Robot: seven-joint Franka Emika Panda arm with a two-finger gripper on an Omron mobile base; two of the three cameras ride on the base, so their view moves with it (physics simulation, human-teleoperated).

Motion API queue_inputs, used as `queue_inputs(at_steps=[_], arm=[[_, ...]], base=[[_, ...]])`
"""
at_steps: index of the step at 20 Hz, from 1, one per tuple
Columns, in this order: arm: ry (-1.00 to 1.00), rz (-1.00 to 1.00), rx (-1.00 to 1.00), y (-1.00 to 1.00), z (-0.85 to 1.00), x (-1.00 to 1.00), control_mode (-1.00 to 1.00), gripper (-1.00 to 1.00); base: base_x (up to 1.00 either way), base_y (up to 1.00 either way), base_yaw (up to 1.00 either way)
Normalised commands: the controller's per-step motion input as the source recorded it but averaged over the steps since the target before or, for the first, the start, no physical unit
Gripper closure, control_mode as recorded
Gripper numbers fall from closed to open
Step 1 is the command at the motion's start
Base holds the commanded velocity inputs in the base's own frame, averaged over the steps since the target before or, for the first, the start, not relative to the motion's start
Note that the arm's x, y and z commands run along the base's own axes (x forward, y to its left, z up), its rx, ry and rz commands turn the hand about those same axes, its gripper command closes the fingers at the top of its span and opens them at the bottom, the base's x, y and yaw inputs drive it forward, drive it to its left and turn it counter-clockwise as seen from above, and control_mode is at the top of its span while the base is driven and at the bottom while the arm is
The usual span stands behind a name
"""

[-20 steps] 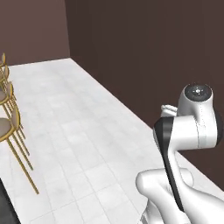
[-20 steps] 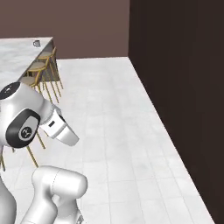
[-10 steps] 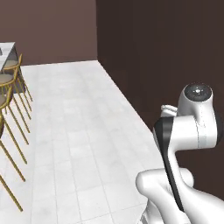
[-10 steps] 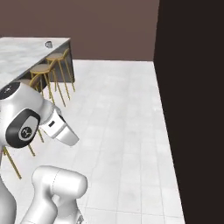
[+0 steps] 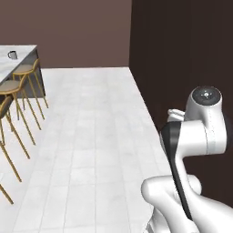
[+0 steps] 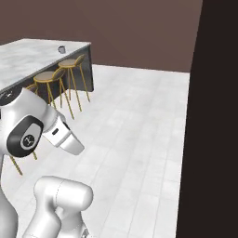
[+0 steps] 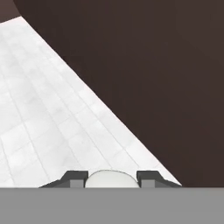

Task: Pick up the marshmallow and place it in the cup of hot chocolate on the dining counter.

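In the hand view the gripper (image 7: 112, 180) has its two dark fingertips (image 7: 74, 178) closed on the marshmallow (image 7: 111, 179), a pale rounded shape wedged between them; behind it lies white tiled floor (image 7: 48, 118) and a dark brown wall (image 7: 162, 74). In the left base view the dining counter (image 5: 13, 63) sits far off at the upper left, its marble top carrying the cup of hot chocolate (image 5: 12, 55) near its end; wooden bar stools (image 5: 18, 86) with thin golden legs stand along its side. In the right base view the same counter (image 6: 32, 58) stretches along the upper left; the cup (image 6: 62, 49) stands close to its far edge; stools (image 6: 62, 76) line its dark base; the white arm (image 6: 32, 130) folds up in the lower left, well apart from the counter.
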Motion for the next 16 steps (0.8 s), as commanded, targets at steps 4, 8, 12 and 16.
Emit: queue_inputs(at_steps=[4, 8, 12, 16], arm=[[0.00, 0.00, 0.00, 0.00, 0.00, 0.00, 1.00, 1.00], [0.00, 0.00, 0.00, 0.00, 0.00, 0.00, 1.00, 1.00], [0.00, 0.00, 0.00, 0.00, 0.00, 0.00, 1.00, 1.00], [0.00, 0.00, 0.00, 0.00, 0.00, 0.00, 1.00, 1.00]], base=[[1.00, -0.56, 0.35], [1.00, -0.55, 0.34], [1.00, -0.64, 0.36], [1.00, -0.76, 0.42]])
